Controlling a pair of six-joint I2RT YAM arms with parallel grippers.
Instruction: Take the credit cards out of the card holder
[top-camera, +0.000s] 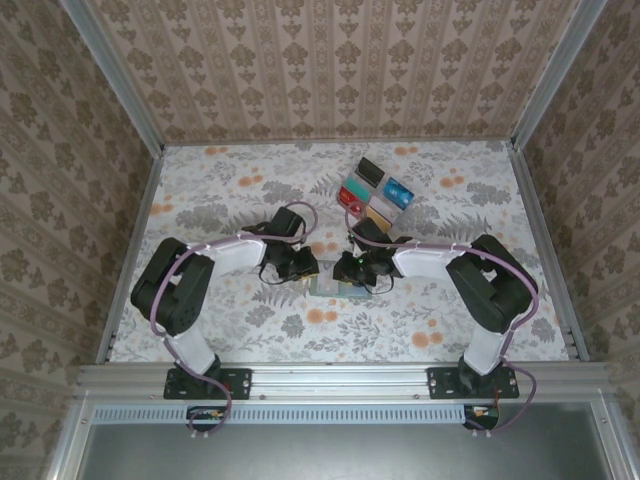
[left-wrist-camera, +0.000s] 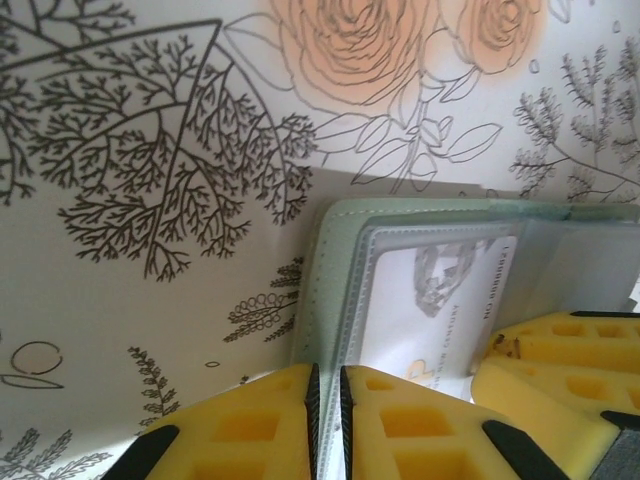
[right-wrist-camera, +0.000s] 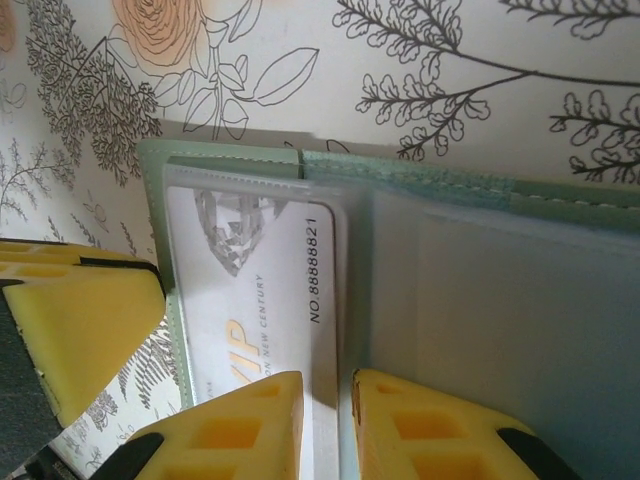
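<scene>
Right hand (right-wrist-camera: 328, 420) part open at whitish card (right-wrist-camera: 250, 290) in holder (right-wrist-camera: 480, 190)

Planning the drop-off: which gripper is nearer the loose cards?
Right. The right gripper is at the holder, just near-side of the cards; the left gripper sits further left.

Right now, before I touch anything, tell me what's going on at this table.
Two robot arms are working on a sage-green folding card holder lying open on the floral table. The left gripper is closing at the holder's outer edge. The right gripper is part open at the clear pocket holding a whitish plastic card; whether it grips the card itself is unclear. Several colourful flat cards lie grouped at the far side.
</scene>
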